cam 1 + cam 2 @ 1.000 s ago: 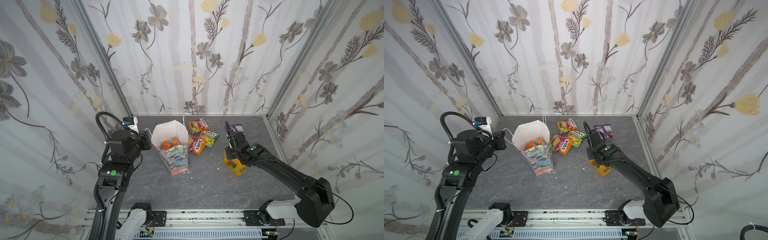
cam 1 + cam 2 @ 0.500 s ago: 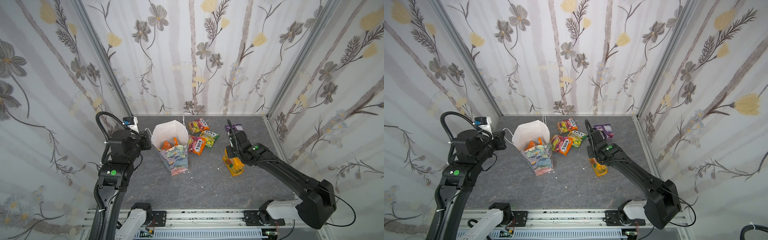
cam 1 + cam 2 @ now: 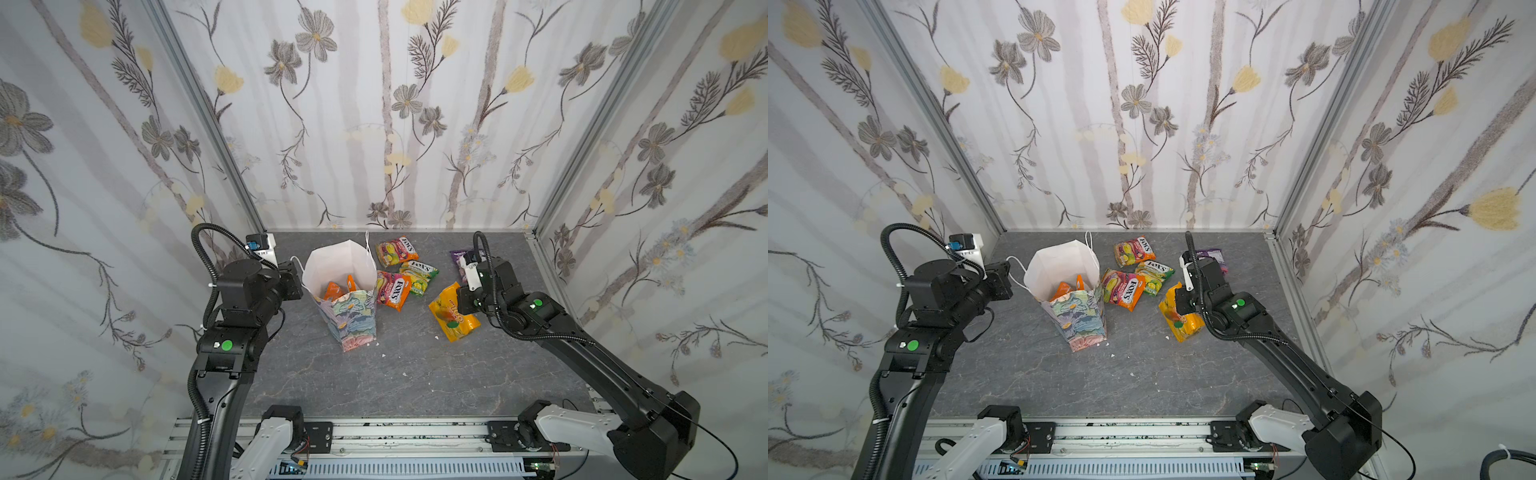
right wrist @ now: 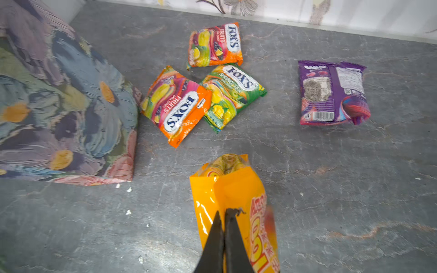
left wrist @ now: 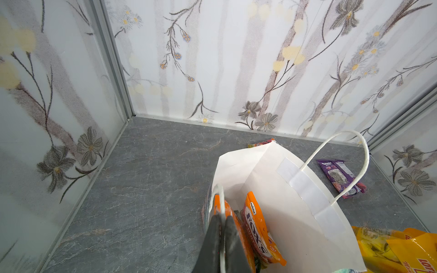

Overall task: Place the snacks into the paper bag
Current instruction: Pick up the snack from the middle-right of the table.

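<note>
Open paper bag holds orange packets; FOX'S packs at its two o'clock, purple packet beyond, yellow packet at three.

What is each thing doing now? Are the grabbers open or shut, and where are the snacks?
paper bag: upright, open
left gripper: shut on its cord handle
right gripper: shut on yellow packet
orange packets: inside the bag
orange FOX'S pack by bag: lying outside
orange FOX'S pack by wall: lying outside
green FOX'S pack: lying outside
purple packet: lying outside
</note>
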Motion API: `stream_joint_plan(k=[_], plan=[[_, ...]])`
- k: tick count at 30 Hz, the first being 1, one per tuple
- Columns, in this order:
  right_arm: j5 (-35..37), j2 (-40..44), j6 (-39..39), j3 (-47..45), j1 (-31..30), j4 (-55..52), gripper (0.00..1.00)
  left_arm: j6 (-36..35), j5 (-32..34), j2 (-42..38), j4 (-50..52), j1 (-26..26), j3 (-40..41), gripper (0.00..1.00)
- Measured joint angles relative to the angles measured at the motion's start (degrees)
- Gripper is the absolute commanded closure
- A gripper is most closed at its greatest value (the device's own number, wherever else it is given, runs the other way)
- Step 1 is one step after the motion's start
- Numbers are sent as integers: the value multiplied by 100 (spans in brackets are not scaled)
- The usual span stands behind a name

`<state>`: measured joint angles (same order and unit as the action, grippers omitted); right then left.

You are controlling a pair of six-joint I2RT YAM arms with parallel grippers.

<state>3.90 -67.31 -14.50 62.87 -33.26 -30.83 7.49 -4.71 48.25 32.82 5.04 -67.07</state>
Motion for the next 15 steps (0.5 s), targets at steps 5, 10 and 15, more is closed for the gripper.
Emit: stream_joint_plan(k=[5,10,15], plan=[[-352,15,2,315,0,184,100,0,0,0,0,0,0,93],[-588,-9,50,697,-33,293,100,0,-2,2,0,2,0,93],[-911,-131,85,1145,-142,374,100,0,-2,2,0,2,0,94]])
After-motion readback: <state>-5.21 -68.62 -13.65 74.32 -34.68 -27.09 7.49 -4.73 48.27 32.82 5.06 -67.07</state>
